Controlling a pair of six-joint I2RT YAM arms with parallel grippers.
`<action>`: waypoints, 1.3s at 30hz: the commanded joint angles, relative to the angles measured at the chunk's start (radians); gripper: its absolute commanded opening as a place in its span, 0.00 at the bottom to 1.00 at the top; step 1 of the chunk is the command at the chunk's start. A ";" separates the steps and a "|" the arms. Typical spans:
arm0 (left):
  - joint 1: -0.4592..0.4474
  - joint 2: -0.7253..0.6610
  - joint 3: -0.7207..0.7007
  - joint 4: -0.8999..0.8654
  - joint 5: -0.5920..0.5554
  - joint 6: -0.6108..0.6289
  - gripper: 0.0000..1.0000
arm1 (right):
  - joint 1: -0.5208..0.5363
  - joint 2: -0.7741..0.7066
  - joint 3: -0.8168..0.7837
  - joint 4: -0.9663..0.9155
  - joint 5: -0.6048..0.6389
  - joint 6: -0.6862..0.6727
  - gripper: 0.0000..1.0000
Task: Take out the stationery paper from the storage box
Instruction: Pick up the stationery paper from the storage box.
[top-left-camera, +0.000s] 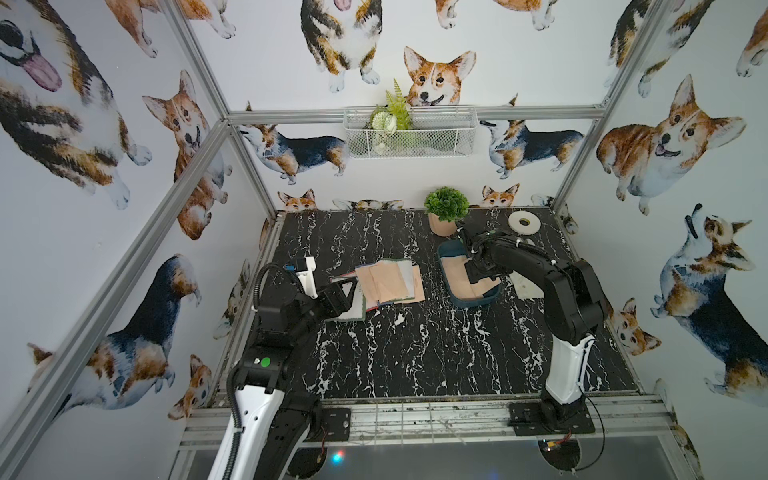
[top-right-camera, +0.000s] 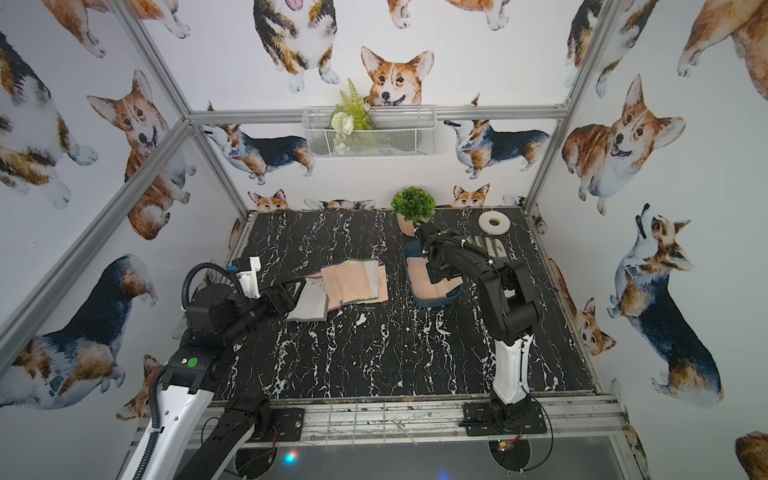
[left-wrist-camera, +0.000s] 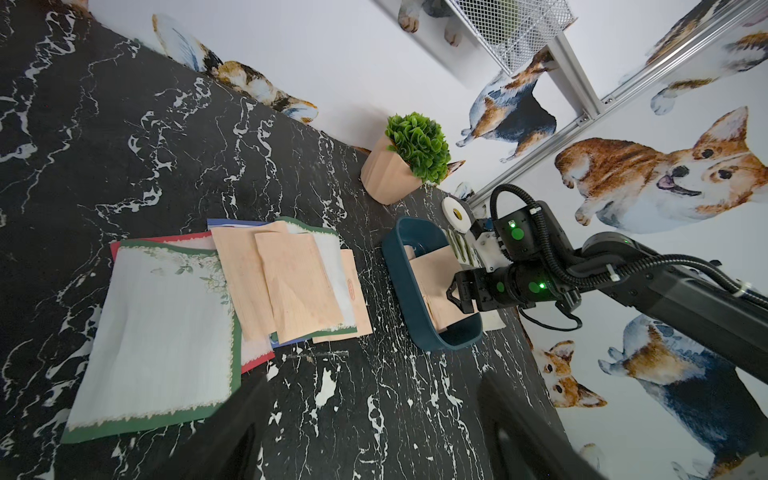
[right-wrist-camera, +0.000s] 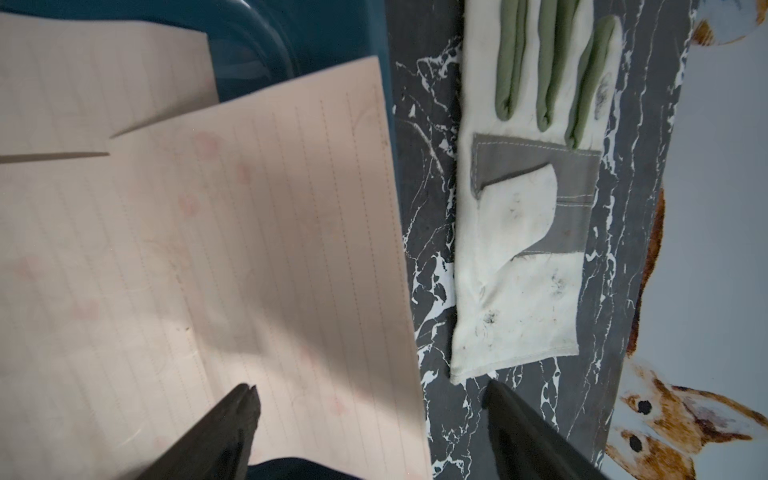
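Status: extraction partly done, with sheets both out of and inside the container.

Right fingers stand apart and hold nothing, low over the shallow dark teal plastic storage box. One finger hangs above the thin peach-tan lined stationery paper in the box. Its mate hangs past the sheet's long edge, so that edge runs between them. The sheet appears tilted, with this edge riding up over the box rim. A second peach sheet lies ahead of the fingertips, partly beneath the first. A white-and-grey fabric work glove lies flat on the black marble-pattern table, outside the outer finger and clear of the box.

Left fingers are likewise apart and empty, high above the table and well away from a white green-bordered sheet. That sheet lies at the near end of a fanned pile of sheets out on the table.

Step in hand, as assessed: pinching the top sheet in the box.

Recommendations:
- Close on the raised free edge only, taking one sheet.
- Keep the lower finger off the box wall, or the box may drag along.
- Lift straight up clear of the rim before any sideways travel, since thin paper will buckle if pushed.
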 joint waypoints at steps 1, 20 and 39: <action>0.003 -0.007 0.002 -0.022 -0.006 -0.006 0.82 | 0.001 0.022 0.010 -0.006 0.027 -0.019 0.87; 0.002 -0.018 0.013 -0.050 -0.016 0.004 0.82 | 0.001 -0.007 0.022 -0.026 0.012 -0.024 0.19; 0.001 -0.018 -0.015 -0.017 0.012 -0.023 0.82 | 0.042 -0.133 0.019 -0.044 -0.073 0.003 0.00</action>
